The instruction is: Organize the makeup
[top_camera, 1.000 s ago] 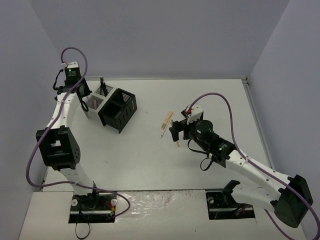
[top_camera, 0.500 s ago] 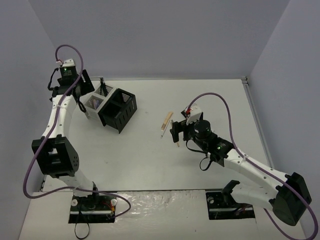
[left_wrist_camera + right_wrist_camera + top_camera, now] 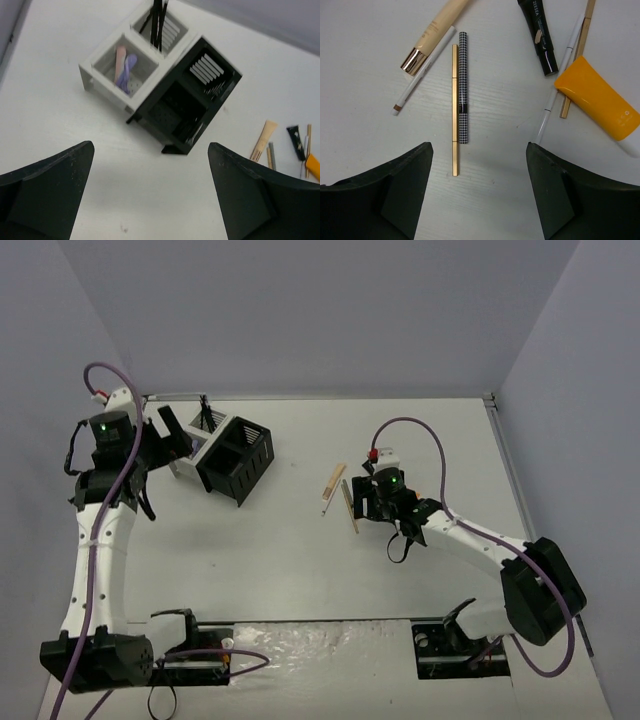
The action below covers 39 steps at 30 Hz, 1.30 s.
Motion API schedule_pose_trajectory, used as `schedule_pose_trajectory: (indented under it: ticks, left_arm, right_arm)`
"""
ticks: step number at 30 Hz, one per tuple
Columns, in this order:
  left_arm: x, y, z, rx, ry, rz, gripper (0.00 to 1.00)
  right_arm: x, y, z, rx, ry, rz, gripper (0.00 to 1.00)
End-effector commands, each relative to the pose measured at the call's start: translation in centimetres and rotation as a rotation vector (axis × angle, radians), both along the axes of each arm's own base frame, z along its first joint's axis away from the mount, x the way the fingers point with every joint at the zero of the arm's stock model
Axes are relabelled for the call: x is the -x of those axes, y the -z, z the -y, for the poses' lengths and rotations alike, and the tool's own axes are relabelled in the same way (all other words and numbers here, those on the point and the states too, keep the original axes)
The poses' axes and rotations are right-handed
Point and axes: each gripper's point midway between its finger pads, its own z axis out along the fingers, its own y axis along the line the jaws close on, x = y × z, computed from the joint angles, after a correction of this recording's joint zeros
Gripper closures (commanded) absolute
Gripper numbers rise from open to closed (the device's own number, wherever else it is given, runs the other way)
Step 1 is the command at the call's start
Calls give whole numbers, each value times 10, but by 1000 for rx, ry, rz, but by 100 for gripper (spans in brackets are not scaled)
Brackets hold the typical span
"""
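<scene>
1. Table (image 3: pixel 300 570): white, bears all items.
2. L arm (image 3: pixel 92 550): rises along L edge, wrist bent toward the boxes. L gripper (image 3: pixel 150 147): above table, fingers wide apart, nothing held or touched.
3. R arm (image 3: pixel 470 540): stretched low toward centre, wrist facing down. R gripper (image 3: pixel 479 150): fingers apart, straddling lower ends of gold pencil (image 3: pixel 454 110) and checked pencil (image 3: pixel 463 85). These lie side by side. No contact w/ fingers seen.
4. White box (image 3: pixel 87 75): lilac loop (image 3: pixel 127 70) + pink stick (image 3: pixel 120 57) share one compartment, black pencils (image 3: pixel 159 20) stand in the next. Black box (image 3: pixel 222 92) touches it.
5. Loose by R gripper: orange tube (image 3: pixel 600 102), beige tube (image 3: pixel 437 30), black tube (image 3: pixel 538 35), white pencil (image 3: pixel 422 72).
</scene>
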Motion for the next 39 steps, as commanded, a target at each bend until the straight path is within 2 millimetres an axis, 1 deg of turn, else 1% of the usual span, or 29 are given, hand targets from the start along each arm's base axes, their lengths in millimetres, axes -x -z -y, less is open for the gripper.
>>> schedule_pose_trajectory:
  ticks: [1,3,5,6,8,10,16,24,30,37,39]
  left_arm:
    - [22,19,14,-4,72,-7,3]
    - [31,27,17,-23,79,3,3]
    - [37,36,18,-30,81,-3,3]
    - [39,42,19,-34,86,-9,3]
    - [41,56,23,-29,97,-31,3]
    - [43,59,26,-17,111,-39,3]
    - [44,60,28,-18,115,-41,3]
    - [44,59,30,-15,125,-42,3]
    - [44,59,31,-13,128,-40,3]
    - [44,60,32,-10,131,-42,3]
    - [43,60,32,-9,133,-40,3]
  right_arm:
    - [-21,-11,-14,-45,23,12,32]
    - [-23,-1,-17,-35,20,-13,39]
    - [-25,1,-19,-29,21,-18,44]
    - [-28,7,-19,-16,26,-30,48]
    - [-32,13,-21,-3,24,-42,52]
    - [-34,19,-24,2,17,-54,54]
    - [-41,33,-32,18,1,-83,60]
    - [-48,50,-29,57,30,-105,68]
    - [-47,65,-22,87,53,-128,73]
    - [-44,73,-10,98,82,-141,78]
    - [-42,76,-4,106,96,-149,78]
